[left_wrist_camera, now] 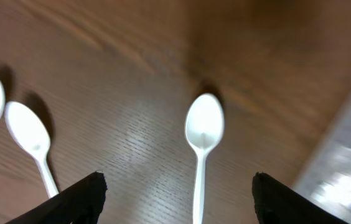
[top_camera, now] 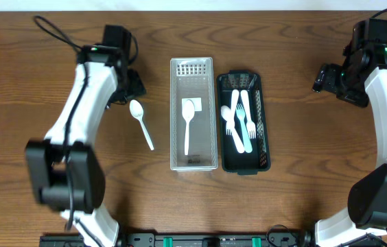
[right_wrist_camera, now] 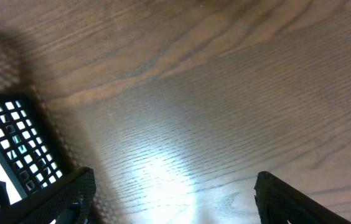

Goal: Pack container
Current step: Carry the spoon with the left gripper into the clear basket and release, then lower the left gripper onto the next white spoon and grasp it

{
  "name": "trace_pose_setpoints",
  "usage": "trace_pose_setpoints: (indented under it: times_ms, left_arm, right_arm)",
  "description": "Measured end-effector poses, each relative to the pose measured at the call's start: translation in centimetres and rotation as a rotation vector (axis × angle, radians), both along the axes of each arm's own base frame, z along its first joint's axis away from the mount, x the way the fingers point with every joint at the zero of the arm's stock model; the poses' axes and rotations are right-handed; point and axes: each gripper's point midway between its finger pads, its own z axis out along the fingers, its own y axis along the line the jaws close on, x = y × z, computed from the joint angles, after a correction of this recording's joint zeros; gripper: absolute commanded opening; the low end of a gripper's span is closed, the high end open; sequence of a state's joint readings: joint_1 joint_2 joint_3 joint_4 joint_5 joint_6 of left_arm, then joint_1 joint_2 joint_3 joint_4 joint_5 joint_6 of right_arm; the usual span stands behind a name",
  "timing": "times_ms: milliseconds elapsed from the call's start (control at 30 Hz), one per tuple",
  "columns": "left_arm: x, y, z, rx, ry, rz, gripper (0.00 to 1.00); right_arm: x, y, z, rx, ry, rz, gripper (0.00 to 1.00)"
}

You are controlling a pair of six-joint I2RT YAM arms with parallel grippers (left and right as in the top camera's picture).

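Observation:
A clear plastic container (top_camera: 177,116) stands mid-table with one white spoon (top_camera: 188,123) inside. To its right, a black basket (top_camera: 265,123) holds several white forks and spoons (top_camera: 241,120). Another white spoon (top_camera: 141,122) lies on the table left of the container. In the left wrist view this spoon (left_wrist_camera: 203,134) lies between my fingers, bowl away from me. My left gripper (left_wrist_camera: 178,180) is open above it, at the spoon's bowl end in the overhead view (top_camera: 128,86). My right gripper (right_wrist_camera: 172,177) is open and empty over bare table right of the basket (top_camera: 322,77).
Two more white spoons (left_wrist_camera: 29,134) show at the left edge of the left wrist view; my arm hides them in the overhead view. The container's wall (left_wrist_camera: 350,162) is at the right edge there. The basket's corner (right_wrist_camera: 14,143) shows in the right wrist view.

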State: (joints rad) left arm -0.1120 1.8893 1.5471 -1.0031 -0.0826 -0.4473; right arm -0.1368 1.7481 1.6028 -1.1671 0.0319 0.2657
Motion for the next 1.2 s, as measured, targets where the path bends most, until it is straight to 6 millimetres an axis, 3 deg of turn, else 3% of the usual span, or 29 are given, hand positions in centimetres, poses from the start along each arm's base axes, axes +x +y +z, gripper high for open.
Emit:
trace_pose_setpoints:
  times_ms: [200, 333, 600, 800, 1000, 1200]
  left_arm:
    - [-1.0, -1.2, -7.2, -0.048, 0.191, -0.016, 0.80]
    - [-1.9, -1.9, -9.6, -0.088, 0.264, -0.027, 0.80]
    - [-1.8, -3.2, -9.7, -0.164, 0.264, -0.046, 0.80]
    - [-1.9, -3.7, -9.8, -0.189, 0.268, -0.056, 0.72]
    - [-2.5, -3.8, -10.0, -0.199, 0.287, -0.055, 0.40]
    - [-2.6, -3.8, -10.1, -0.202, 0.290, -0.059, 0.28]
  right_arm:
    - [0.0, 0.0, 0.0, 0.003, 0.000, 0.000, 0.85]
    - [0.0, 0.0, 0.0, 0.003, -0.001, 0.001, 0.85]
    - [0.0, 0.0, 0.0, 0.002, -0.001, 0.000, 0.85]
    - [0.0, 0.0, 0.0, 0.002, -0.001, 0.000, 0.85]
    - [0.0, 0.0, 0.0, 0.002, -0.001, 0.000, 0.85]
    - [0.0, 0.0, 0.0, 0.003, -0.002, 0.000, 0.85]
